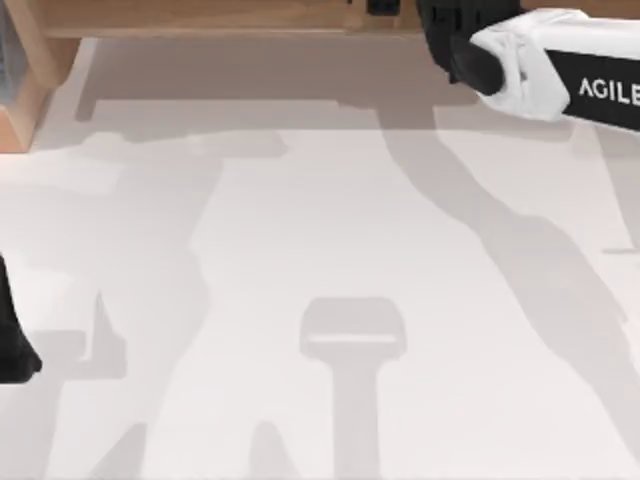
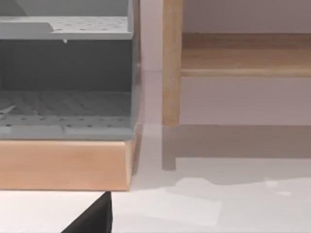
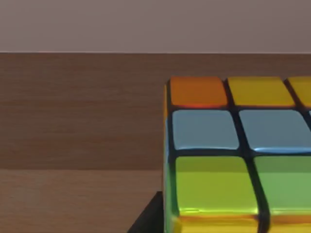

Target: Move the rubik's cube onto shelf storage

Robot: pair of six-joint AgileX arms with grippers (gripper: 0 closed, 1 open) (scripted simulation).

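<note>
**A:** Right wrist view puts the rubik's cube [image 3: 233,155] very close to the camera, with orange, yellow, blue and green tiles facing it and the brown boards of the shelf storage [image 3: 82,111] directly behind and below. Is it down on the board yet?

**B:** I can't tell. The cube's underside runs off the frame, so whether it is touching the board or just above it is hidden. The dark shape next to its lower corner is probably part of the right arm's jaws, but I can't tell whether they grip the cube or have let go.

**A:** And from the top view?

**B:** The right arm [image 1: 560,75] reaches to the far edge of the worktop [image 1: 320,250], its end over the shelf storage [image 1: 200,15] along the top of the frame. The left arm [image 1: 12,340] sits parked at the left edge of the worktop. Its wrist view looks past a grey perforated rack [image 2: 65,73] on a wooden base toward an upright shelf post [image 2: 171,63].

**A:** So what is the risk?

**B:** In my judgement, letting go while the cube is above the board could make it bounce or roll toward the edge. If the jaws pull back while clenched, they could drag it off. A tilted cube might also tip when freed.
</note>
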